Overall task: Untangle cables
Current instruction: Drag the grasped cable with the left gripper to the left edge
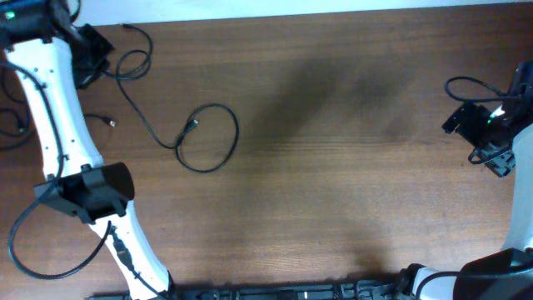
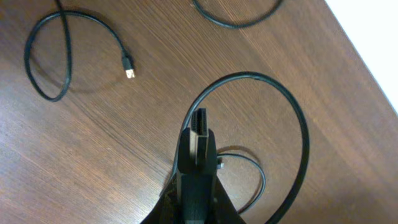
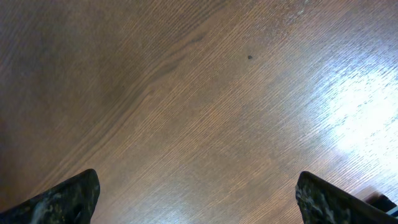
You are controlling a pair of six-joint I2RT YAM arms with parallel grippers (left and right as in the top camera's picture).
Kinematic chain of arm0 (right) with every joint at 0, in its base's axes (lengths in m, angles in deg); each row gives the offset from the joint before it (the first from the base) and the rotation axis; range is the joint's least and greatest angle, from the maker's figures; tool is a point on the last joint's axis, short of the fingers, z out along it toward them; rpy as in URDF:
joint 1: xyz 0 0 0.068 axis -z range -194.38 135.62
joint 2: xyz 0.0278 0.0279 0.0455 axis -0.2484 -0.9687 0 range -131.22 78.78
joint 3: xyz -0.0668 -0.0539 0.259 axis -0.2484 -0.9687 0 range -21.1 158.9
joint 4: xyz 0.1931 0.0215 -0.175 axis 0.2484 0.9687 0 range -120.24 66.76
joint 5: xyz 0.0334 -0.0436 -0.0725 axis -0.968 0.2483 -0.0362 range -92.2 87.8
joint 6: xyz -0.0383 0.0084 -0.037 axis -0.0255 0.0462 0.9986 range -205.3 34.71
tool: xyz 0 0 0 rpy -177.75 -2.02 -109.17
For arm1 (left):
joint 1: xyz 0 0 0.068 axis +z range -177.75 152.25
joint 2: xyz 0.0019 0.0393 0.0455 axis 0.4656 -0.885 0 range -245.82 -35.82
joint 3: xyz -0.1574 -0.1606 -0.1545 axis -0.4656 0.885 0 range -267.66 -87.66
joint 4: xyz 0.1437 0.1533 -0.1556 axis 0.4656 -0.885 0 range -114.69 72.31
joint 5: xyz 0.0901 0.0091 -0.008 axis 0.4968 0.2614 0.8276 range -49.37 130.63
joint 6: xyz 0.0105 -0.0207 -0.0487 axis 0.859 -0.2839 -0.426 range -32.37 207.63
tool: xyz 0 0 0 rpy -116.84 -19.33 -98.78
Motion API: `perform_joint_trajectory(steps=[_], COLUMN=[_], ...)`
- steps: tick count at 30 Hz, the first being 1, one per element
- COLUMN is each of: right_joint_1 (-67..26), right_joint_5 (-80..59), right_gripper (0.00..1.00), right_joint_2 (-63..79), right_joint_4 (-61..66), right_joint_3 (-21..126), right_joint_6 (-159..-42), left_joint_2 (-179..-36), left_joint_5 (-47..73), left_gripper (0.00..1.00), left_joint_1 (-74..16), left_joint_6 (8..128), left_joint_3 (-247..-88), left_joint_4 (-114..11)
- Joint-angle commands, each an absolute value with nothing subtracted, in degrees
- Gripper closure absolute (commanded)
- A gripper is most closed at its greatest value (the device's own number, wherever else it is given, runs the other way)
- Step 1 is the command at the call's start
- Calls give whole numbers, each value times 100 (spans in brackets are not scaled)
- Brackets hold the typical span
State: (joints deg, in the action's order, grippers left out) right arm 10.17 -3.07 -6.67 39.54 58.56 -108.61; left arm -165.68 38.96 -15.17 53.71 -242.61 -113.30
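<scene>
left wrist view: the left gripper (image 2: 198, 140) is clamped on the plug end of one cable (image 2: 249, 74), which arcs around it on the wooden table (image 2: 155, 87). beyond, a second cable (image 2: 127, 68) lies looped, well apart. right wrist view: the right gripper (image 3: 198, 180), fingers spread wide, hangs over the wood.
</scene>
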Motion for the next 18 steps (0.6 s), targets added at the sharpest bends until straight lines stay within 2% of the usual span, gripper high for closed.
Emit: perform_joint_trajectory(steps=[1,9,18], right_joint_1=[1039,1039,1039], right_joint_5=[-234,-234,-234], right_gripper=[2,2,2], right_joint_2=[-658,-658,-658], right_joint_4=[3936,3939,3939], right_joint_3=[5921,5921,5921], right_joint_6=[-10821,-10821,-10821], left_joint_2=[-16256,-14822,-13517], left_joint_5=[3780,3804,3872], left_gripper=[100,100,100], left_joint_1=[-1017,22,1093], left_joint_6=[5205,5247,5247], left_joint_3=[-24707,-24838,-24838], left_joint_4=[-11429,-11365,-10627])
